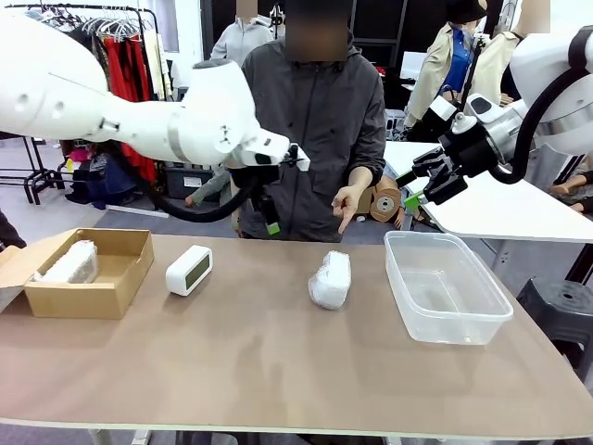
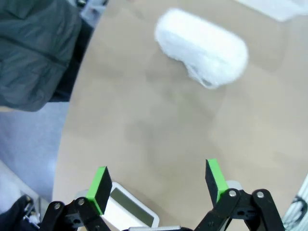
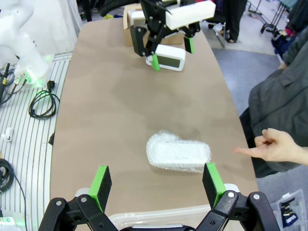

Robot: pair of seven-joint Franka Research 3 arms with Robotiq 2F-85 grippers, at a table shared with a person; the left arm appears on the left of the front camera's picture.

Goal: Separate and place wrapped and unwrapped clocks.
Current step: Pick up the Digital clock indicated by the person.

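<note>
A bare white unwrapped clock (image 1: 189, 270) lies left of the table's middle, beside the cardboard box (image 1: 120, 278). One wrapped clock (image 1: 331, 280) in crinkly plastic lies at the middle of the table, and another wrapped clock (image 1: 69, 264) rests inside the box. My left gripper (image 1: 270, 219) hangs open in the air between the bare clock and the middle wrapped clock. Its wrist view has the wrapped clock (image 2: 202, 48) ahead and the bare clock (image 2: 130, 211) at the bottom edge, between its open green fingertips (image 2: 101, 187). My right gripper (image 1: 414, 188) is open, raised above the far right.
A clear plastic tub (image 1: 445, 320) stands at the right; its rim (image 3: 159, 219) lies under the right gripper (image 3: 156, 185). A person at the far side holds a hand (image 1: 347, 204) out over the table edge, pointing. The right wrist view also shows the left gripper (image 3: 172, 53) over the bare clock (image 3: 169, 57).
</note>
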